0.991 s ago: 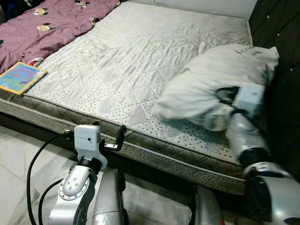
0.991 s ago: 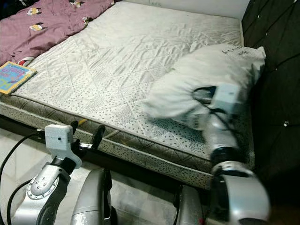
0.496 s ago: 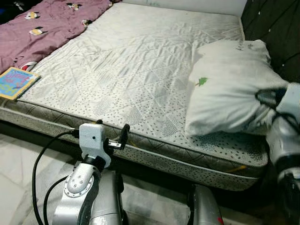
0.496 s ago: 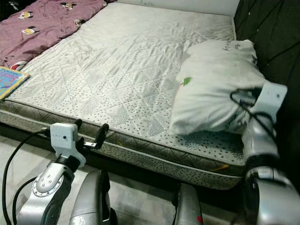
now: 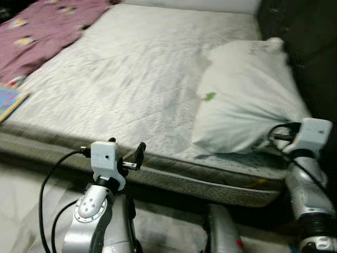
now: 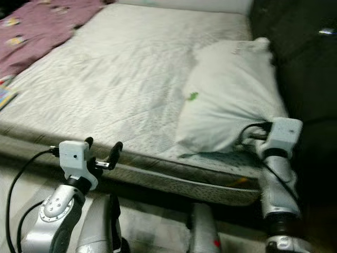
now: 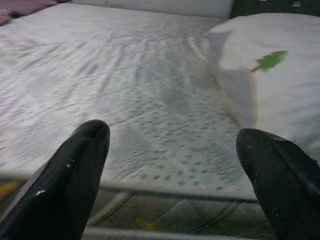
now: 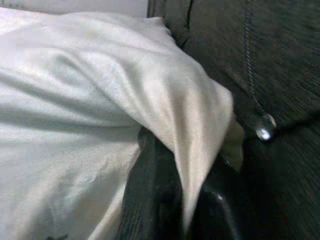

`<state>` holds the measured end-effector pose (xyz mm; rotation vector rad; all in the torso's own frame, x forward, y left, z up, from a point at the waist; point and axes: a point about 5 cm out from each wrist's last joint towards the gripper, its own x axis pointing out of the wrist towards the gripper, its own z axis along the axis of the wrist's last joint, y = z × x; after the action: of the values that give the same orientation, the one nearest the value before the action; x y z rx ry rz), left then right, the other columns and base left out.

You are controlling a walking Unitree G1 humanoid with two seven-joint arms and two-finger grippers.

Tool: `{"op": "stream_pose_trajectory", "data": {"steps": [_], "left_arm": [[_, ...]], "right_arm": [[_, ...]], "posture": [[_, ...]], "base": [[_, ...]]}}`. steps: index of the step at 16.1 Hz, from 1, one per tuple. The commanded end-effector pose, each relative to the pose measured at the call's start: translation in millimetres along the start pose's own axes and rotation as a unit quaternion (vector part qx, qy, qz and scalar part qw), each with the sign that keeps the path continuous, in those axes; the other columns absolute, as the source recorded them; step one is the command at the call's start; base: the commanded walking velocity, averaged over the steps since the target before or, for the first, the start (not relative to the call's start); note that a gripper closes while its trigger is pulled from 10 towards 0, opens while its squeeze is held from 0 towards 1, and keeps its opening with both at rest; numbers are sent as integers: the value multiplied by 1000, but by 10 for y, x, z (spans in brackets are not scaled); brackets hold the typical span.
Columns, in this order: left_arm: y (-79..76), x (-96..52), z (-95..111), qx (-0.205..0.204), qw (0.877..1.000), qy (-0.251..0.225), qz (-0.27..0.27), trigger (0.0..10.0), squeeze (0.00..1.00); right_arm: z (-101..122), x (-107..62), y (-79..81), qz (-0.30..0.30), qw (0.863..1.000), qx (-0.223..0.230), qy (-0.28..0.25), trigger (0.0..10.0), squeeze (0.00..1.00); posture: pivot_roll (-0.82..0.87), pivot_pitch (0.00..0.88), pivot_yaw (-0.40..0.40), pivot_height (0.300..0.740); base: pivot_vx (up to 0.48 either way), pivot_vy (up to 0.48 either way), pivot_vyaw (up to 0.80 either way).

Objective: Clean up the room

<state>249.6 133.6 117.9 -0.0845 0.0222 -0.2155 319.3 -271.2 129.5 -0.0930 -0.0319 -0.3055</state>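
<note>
The right gripper (image 8: pixel 185 200) pinches a fold of the plump white fabric pillow (image 5: pixel 247 95), while the left gripper (image 7: pixel 175 170) hovers spread-fingered.

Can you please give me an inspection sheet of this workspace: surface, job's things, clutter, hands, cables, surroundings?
Surface: bare quilted mattress, wrinkled.
Job's things: white pillow lying at the mattress's right side, against the dark headboard; small green mark on it.
Clutter: purple blanket at the far left; colourful book near the left edge.
Hands: right hand shut on a fold of the pillow; left hand open, in front of the mattress edge.
Cables: black cable looping from the left wrist; another at the right wrist.
Surroundings: pale floor before the bed.
</note>
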Motion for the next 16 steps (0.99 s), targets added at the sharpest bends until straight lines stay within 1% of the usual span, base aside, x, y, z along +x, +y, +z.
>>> {"op": "stream_pose_trajectory", "data": {"steps": [1,2,4,7,9,10,12,14,15,16], "left_arm": [[0,14,14,7,1000,-4,1,10000,0],[17,5,9,8,1000,-4,4,10000,0],[29,-17,-3,8,1000,-3,9,10000,0],[6,-22,-14,7,1000,-2,8,10000,0],[14,-8,-11,9,1000,-3,7,10000,0],[15,11,-2,11,1000,-5,6,10000,0],[14,9,0,11,1000,-6,5,10000,0],[12,-10,-9,12,1000,-3,5,10000,0],[14,-18,-11,13,1000,-2,3,10000,0],[23,-21,-9,14,1000,-2,3,10000,0]], "right_arm": [[148,-3,0,3,1000,6,-28,0,0],[178,-10,19,10,999,4,-32,0,0],[204,-4,18,9,999,3,-32,0,0],[203,-31,45,10,1000,3,-27,0,0],[163,-103,91,9,1000,6,-19,0,0],[81,-184,148,10,1000,14,-2,0,0],[28,-245,141,5,1000,8,5,0,0],[-77,-342,-28,-35,999,-10,30,0,0],[-144,-397,-150,-61,997,-17,49,0,0],[-179,-440,-227,-76,995,-23,60,0,0]], "posture": [[-9,58,-11,548],[-9,58,-12,548],[-4,60,-20,548],[-5,58,-20,548],[-7,53,-19,548],[-8,51,-19,548],[-6,51,-18,548],[-4,50,-15,548],[-1,51,-13,548],[-2,52,-11,548]], "base": [[0,0,-800],[0,0,-569],[0,0,0],[0,0,0],[0,0,0],[0,0,0],[0,0,0],[0,0,0],[0,0,0],[0,0,0]]}}
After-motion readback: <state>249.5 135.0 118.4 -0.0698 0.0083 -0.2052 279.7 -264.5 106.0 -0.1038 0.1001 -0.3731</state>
